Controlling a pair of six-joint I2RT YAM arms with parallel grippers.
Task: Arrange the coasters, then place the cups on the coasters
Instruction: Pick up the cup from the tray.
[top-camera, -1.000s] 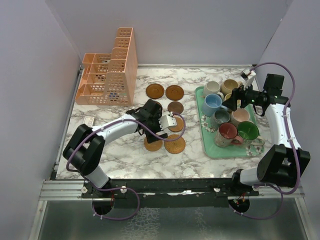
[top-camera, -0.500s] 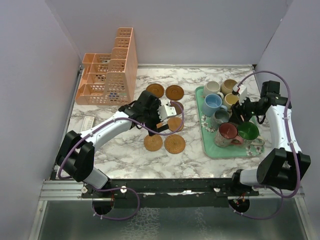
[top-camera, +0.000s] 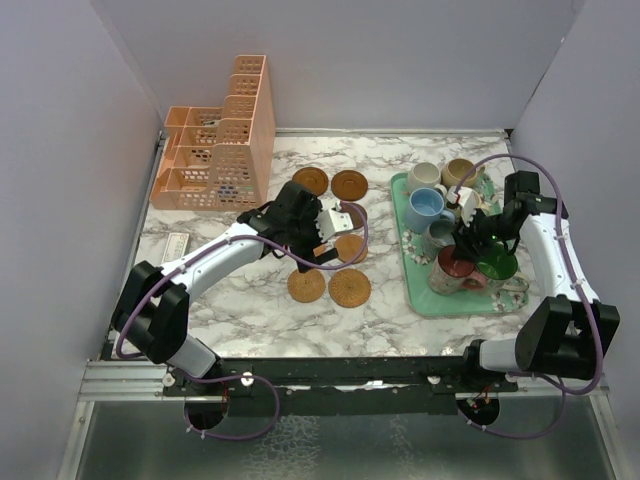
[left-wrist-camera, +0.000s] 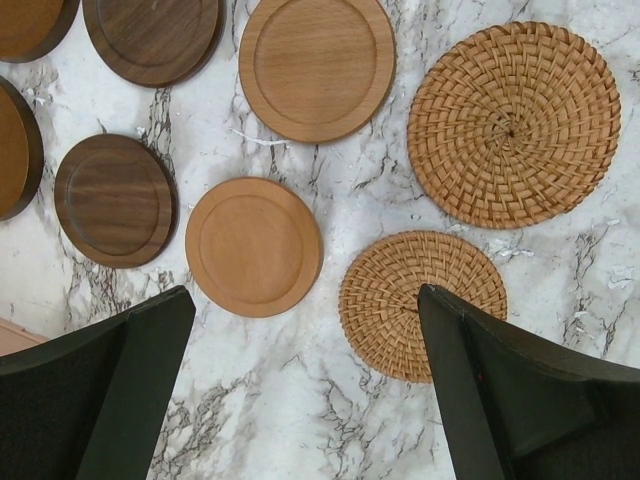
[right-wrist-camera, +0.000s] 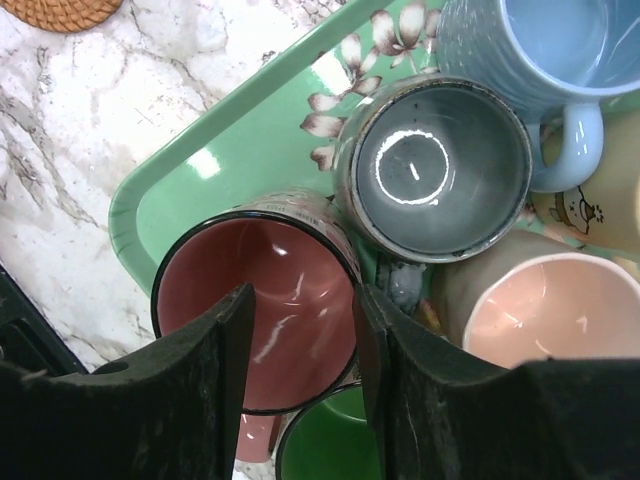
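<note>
left pincer gapes over round wooden and woven coasters. right pincer straddles the rim of a red-lined ceramic mug, grip unclear

The coasters lie flat and apart near the centre of the surface. Two are woven coasters; the rest are smooth wood, light or dark. The cups stand upright, packed together at 3 o'clock. The red cup is nearest, with the green cup at its 3 o'clock, the grey cup just beside it at 12, and the blue cup beyond.
</note>
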